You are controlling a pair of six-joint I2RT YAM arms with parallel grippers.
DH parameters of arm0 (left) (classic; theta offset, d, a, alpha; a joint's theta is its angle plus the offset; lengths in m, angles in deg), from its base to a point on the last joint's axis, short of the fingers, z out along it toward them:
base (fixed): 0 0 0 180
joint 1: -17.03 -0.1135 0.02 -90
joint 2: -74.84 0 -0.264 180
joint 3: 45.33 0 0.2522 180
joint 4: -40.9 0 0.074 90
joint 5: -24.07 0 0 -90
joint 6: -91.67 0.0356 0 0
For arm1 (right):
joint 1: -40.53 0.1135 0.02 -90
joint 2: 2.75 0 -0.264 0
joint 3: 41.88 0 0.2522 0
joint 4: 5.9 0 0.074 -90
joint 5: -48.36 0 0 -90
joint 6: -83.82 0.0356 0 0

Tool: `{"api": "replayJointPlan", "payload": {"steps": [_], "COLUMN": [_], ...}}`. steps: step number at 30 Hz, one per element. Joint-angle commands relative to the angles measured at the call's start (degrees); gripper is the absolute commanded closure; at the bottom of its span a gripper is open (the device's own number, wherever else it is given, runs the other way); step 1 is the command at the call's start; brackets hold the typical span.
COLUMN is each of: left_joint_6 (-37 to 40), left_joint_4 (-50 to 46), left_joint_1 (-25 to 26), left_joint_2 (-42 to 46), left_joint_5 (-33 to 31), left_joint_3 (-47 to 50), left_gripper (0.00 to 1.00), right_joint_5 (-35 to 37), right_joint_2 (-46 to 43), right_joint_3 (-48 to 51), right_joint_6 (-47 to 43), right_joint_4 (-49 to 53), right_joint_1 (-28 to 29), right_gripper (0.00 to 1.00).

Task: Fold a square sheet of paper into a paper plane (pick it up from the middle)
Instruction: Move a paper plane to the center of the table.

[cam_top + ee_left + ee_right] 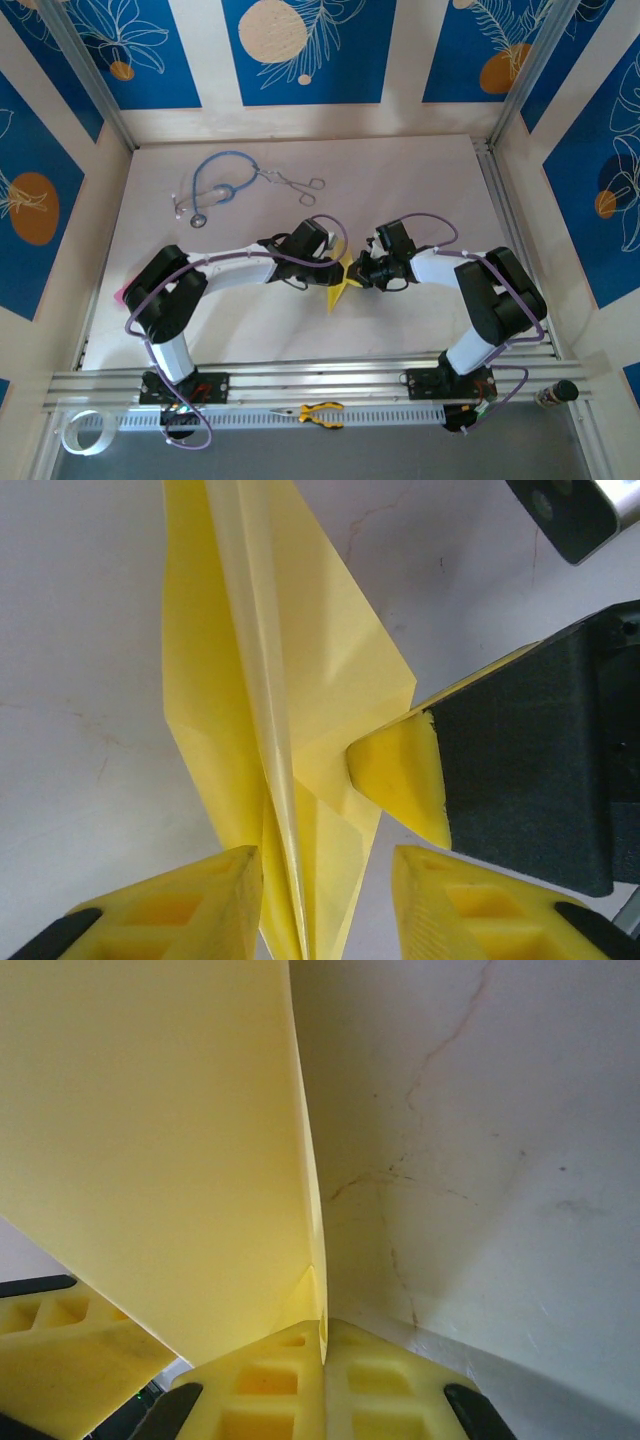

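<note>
Right pincer (322,1348) clamps paper plane (338,288), tip nearward.

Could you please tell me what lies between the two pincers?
The half-folded paper plane, as the top view shows; the right pincer is shut on it, the left pincer open around its ridge.

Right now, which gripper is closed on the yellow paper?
The right gripper: its fingers pinch the folded paper. The left gripper stands open, a finger on each side.
</note>
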Motion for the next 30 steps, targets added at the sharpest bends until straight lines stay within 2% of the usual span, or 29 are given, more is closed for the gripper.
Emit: {"api": "replayJointPlan", "payload": {"steps": [1,20,30], "left_joint_6": [-0.4,-2.0,-1.6], "left_joint_4": [0.3,-0.5,-1.9], "left_joint_1": [0.4,0.4,0.6], "left_joint_2": [0.0,-2.0,-2.3], "left_joint_5": [1.1,3.2,3.4], "left_joint_3": [0.5,0.4,0.6], "left_gripper": [0.61,0.59,0.61], "right_joint_5": [-1.5,-1.6,-1.8], "right_joint_2": [0.5,0.5,0.7], "right_joint_3": [0.4,0.2,0.0], "right_joint_6": [0.7,0.7,0.8], "right_joint_4": [0.3,0.5,0.2], "right_joint_1": [0.0,0.0,0.0], "right_gripper": [1.0,1.0,1.0]}}
